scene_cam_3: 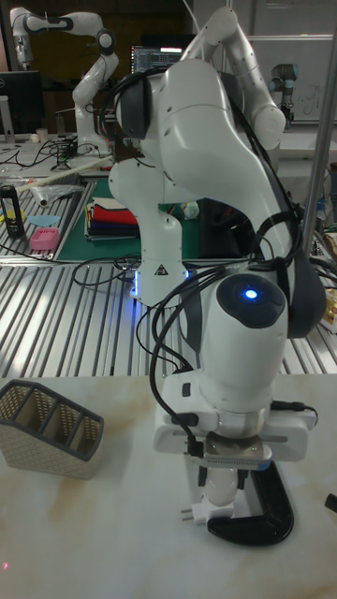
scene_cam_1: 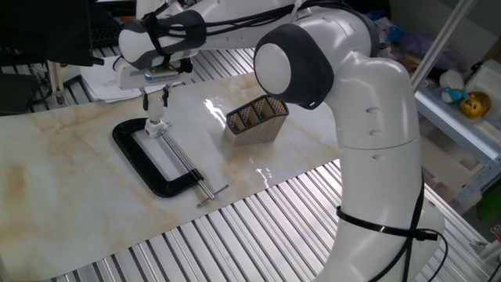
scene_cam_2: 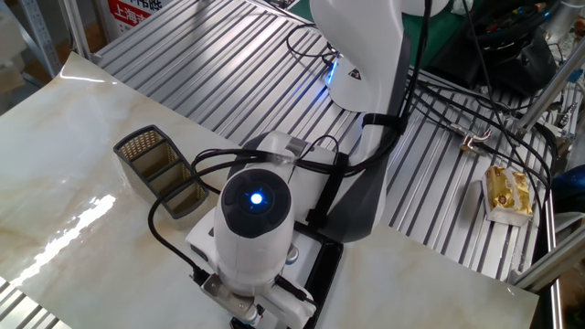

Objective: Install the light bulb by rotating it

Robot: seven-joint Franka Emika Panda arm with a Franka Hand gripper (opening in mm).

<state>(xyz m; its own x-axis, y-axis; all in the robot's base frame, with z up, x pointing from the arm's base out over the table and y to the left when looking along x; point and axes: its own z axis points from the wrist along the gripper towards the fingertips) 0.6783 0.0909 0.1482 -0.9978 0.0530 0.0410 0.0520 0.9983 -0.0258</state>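
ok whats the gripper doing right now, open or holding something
Gripper: shut on the light bulb, held upright over the black clamp.

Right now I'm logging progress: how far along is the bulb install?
Done: the light bulb is picked up and brought over the socket held at the black C-clamp. In hand: the gripper is shut on the bulb, upright above the socket. Left: screwing it home and letting go; whether its base is seated cannot be told from these views.
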